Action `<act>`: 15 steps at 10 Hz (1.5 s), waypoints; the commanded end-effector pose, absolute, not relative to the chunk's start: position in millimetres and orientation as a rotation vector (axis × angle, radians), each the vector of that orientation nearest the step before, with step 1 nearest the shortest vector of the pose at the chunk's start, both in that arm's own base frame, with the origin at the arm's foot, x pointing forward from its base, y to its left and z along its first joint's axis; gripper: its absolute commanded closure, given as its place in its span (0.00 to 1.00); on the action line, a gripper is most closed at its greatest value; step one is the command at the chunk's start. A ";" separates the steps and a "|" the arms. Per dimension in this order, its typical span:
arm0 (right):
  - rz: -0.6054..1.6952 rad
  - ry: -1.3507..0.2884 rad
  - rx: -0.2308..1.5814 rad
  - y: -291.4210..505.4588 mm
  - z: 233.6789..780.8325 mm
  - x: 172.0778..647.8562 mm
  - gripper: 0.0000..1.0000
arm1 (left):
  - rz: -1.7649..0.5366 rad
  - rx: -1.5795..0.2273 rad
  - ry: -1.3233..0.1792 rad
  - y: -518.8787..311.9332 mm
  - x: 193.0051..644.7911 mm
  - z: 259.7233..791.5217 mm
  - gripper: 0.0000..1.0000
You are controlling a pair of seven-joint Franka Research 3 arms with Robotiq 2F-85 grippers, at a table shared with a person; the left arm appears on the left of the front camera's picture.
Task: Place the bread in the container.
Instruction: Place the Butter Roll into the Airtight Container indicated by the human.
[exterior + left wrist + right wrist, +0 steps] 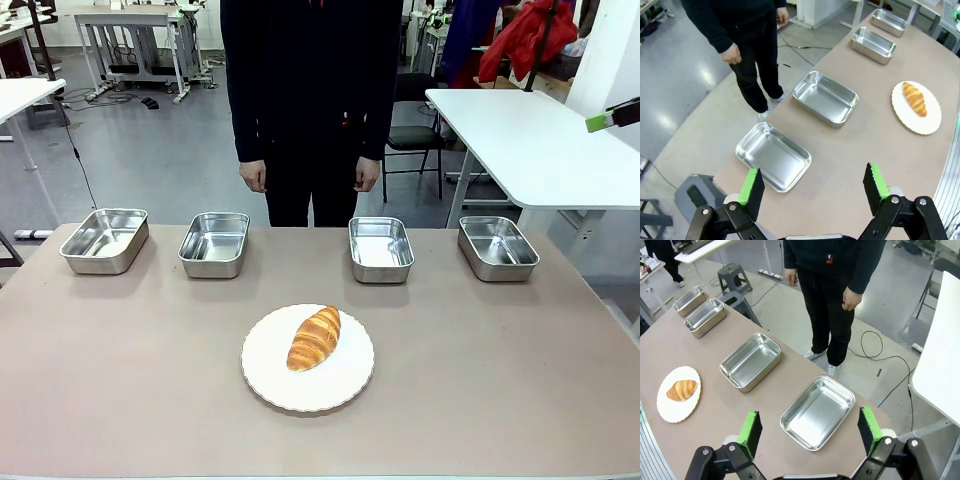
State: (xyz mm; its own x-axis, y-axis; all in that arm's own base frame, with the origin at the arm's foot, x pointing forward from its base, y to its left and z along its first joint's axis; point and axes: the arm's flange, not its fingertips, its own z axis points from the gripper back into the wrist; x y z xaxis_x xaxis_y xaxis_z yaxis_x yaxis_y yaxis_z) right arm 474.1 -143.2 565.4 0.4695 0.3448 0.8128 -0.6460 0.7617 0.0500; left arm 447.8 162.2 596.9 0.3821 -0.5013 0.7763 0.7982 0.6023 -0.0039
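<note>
Four steel pans are sitting in a row along the far side of the surface (500,380): the far-left pan (103,262), the inner-left pan (212,267), the inner-right pan (381,274) and the far-right pan (496,271). All of them are lying empty, and I cannot tell which one is meant as the container. The bread (314,338) is lying on the white plate (268,385) near the middle of the surface, closer to the robot than the pans and well apart from all of them, with nothing touching it. The left tool (812,172) is hanging high over the left end of the surface with its jaws spread wide and nothing between its green pads. The right tool (810,415) is hovering the same way over the right end, off to the side of the far-right pan, also spread and carrying nothing. A person is standing at the far side with one hand (254,176) and the other hand (367,174) hanging loose, not pointing at any pan. To my eye the task is only beginning, at the approach, with no pick-up made yet. The next move, I think, is calling for one arm to swing in toward the middle, come down over the plate and line its pads across the narrow width of the bread. The squeeze should be gentle, since the crust looks likely to crush.
</note>
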 end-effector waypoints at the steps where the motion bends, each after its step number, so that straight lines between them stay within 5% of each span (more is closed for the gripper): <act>1: 0.627 -0.899 0.381 -142.4 566.5 474.2 0.00 | -0.866 -0.415 -0.823 161.4 447.2 597.7 0.00; 15: 0.627 -0.899 0.381 -142.4 566.5 474.2 0.00 | -0.866 -0.415 -0.823 161.4 447.2 597.7 0.00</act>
